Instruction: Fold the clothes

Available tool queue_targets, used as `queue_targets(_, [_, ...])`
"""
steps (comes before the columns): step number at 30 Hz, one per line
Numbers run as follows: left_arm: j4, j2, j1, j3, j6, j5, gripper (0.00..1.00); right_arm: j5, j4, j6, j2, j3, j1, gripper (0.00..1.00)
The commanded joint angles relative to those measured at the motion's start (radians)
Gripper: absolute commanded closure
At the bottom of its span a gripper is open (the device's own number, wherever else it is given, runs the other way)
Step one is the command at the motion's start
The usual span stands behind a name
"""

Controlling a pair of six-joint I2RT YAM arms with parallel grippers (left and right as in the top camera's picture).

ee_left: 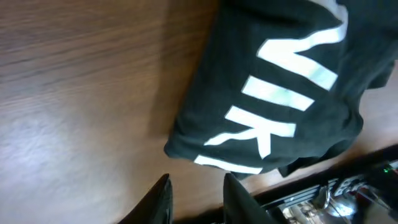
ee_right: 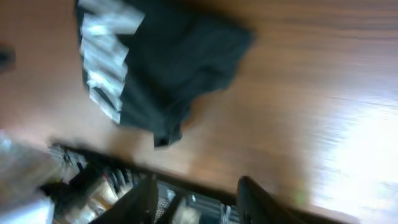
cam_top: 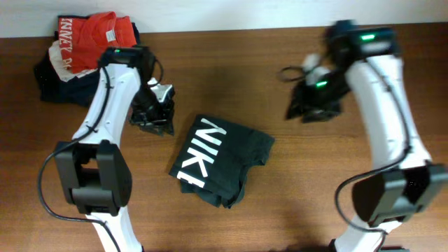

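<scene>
The black T-shirt (cam_top: 220, 157) lies folded into a compact bundle at the middle of the wooden table, white block letters facing up. It also shows in the left wrist view (ee_left: 280, 93) and, blurred, in the right wrist view (ee_right: 161, 68). My left gripper (cam_top: 155, 119) hovers just left of the shirt, open and empty; its fingers (ee_left: 196, 196) frame bare wood. My right gripper (cam_top: 308, 105) is held over the table to the right of the shirt, open and empty; its fingers (ee_right: 199, 199) show apart.
A red-orange shirt with white lettering (cam_top: 91, 35) lies on dark navy folded garments (cam_top: 59, 80) at the back left corner. The table's front edge (ee_right: 186, 180) and clutter beyond it show in the wrist views.
</scene>
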Motion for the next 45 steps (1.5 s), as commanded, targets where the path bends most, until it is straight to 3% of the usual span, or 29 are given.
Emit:
queue_targets(1, [0.016,0.000,-0.011,-0.101,0.077,0.128,0.71,0.056,-0.006,0.074,-0.004,-0.048,0.203,0.60])
queue_targets(4, [0.121,0.000,-0.054,-0.215,0.074,0.119,0.67,0.079,0.000,0.130,-0.004,-0.124,0.382,0.59])
queue_targets(7, [0.254,0.000,-0.065,-0.306,0.013,0.119,0.68,0.084,0.082,0.214,-0.004,-0.272,0.522,0.51])
queue_targets(8, [0.288,0.000,-0.064,-0.332,0.010,0.119,0.68,0.085,0.129,0.248,-0.004,-0.335,0.567,0.43])
queue_targets(10, [0.343,0.000,-0.066,-0.366,0.011,0.119,0.61,0.086,0.221,0.323,-0.004,-0.444,0.631,0.11])
queue_targets(11, [0.356,0.000,-0.067,-0.370,0.011,0.119,0.61,0.085,0.261,0.365,-0.004,-0.500,0.650,0.06])
queue_targets(14, [0.397,0.000,-0.067,-0.372,0.011,0.119,0.64,0.081,0.359,0.389,-0.004,-0.605,0.663,0.01])
queue_targets(19, [0.443,0.000,-0.067,-0.372,-0.005,0.116,0.65,0.012,0.673,0.394,-0.004,-0.781,0.670,0.01])
queue_targets(22, [0.441,0.000,-0.067,-0.372,-0.005,0.116,0.65,0.025,0.808,0.496,-0.004,-0.840,0.671,0.00])
queue_targets(24, [0.442,0.000,-0.067,-0.372,-0.005,0.116,0.65,0.090,0.831,0.600,-0.004,-0.848,0.671,0.17])
queue_targets(27, [0.442,0.000,-0.067,-0.372,-0.005,0.116,0.65,0.155,0.830,0.626,-0.004,-0.849,0.671,0.30])
queue_targets(29, [0.441,0.000,-0.067,-0.372,-0.004,0.115,0.65,0.201,0.813,0.642,-0.004,-0.849,0.670,0.59])
queue_targets(31, [0.434,0.000,-0.067,-0.372,-0.006,0.057,0.70,0.216,0.745,0.643,-0.004,-0.849,0.661,0.80])
queue_targets(33, [0.420,0.000,-0.066,-0.372,-0.052,-0.046,0.79,0.230,0.648,0.642,-0.004,-0.849,0.645,0.91])
queue_targets(35, [0.412,0.000,-0.066,-0.372,-0.066,-0.098,0.80,0.231,0.550,0.639,-0.004,-0.849,0.632,0.95])
queue_targets(37, [0.401,0.000,-0.066,-0.371,-0.096,-0.160,0.82,0.231,0.457,0.612,-0.004,-0.849,0.630,0.83])
queue_targets(38, [0.397,0.000,-0.066,-0.370,-0.096,-0.171,0.83,0.227,0.428,0.613,-0.004,-0.849,0.630,0.64])
queue_targets(39, [0.391,0.000,-0.066,-0.369,-0.096,-0.169,0.85,0.219,0.415,0.612,-0.004,-0.848,0.630,0.25])
queue_targets(40, [0.373,0.000,-0.066,-0.359,-0.096,-0.170,0.87,0.217,0.397,0.608,-0.004,-0.846,0.630,0.01])
queue_targets(45, [0.215,-0.010,-0.066,-0.172,-0.096,-0.170,0.87,0.275,0.267,0.625,-0.041,-0.779,0.563,0.01])
